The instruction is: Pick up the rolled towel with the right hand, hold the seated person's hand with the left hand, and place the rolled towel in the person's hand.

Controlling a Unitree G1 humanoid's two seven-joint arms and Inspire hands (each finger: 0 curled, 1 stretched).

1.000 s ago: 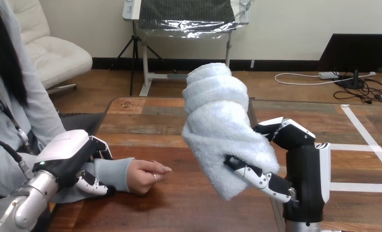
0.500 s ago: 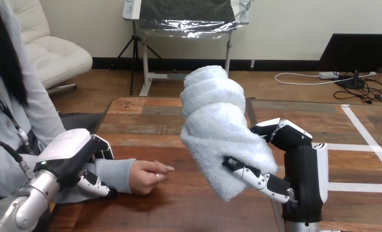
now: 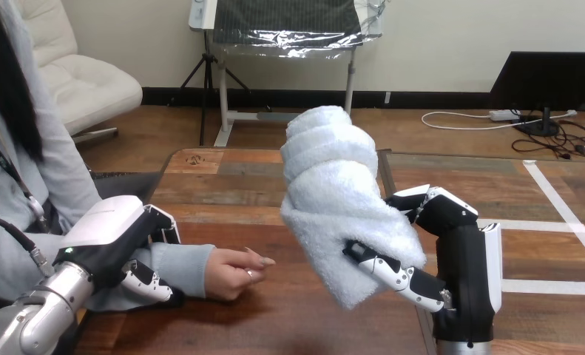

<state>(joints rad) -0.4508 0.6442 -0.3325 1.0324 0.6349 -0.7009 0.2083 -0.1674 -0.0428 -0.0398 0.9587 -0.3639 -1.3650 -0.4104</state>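
The fingers (image 3: 431, 201) of the right hand (image 3: 463, 270) are curled round the lower part of the rolled towel (image 3: 333, 192). The right thumb (image 3: 393, 272) presses across the towel's near face, so the hand grips the towel from both sides. The towel stands roughly upright in this grip, leaning slightly to the view's left. It is clear of the table (image 3: 274, 318). Its upper end rises well above the hand, and its lower corner hangs below the thumb. The right hand stands at the view's right, with its palm turned toward the left.

The left hand (image 3: 115, 237) sits at the view's lower left, with its white back shell uppermost. Its fingers are closed over the top of the person's wrist (image 3: 174, 266), which is covered by a grey sleeve. The left thumb (image 3: 147, 282) lies against the near side of that sleeve. The person's hand (image 3: 234, 270) rests on the table just beyond the left hand, loosely curled and holding nothing. The towel and the person's hand are near each other but apart.
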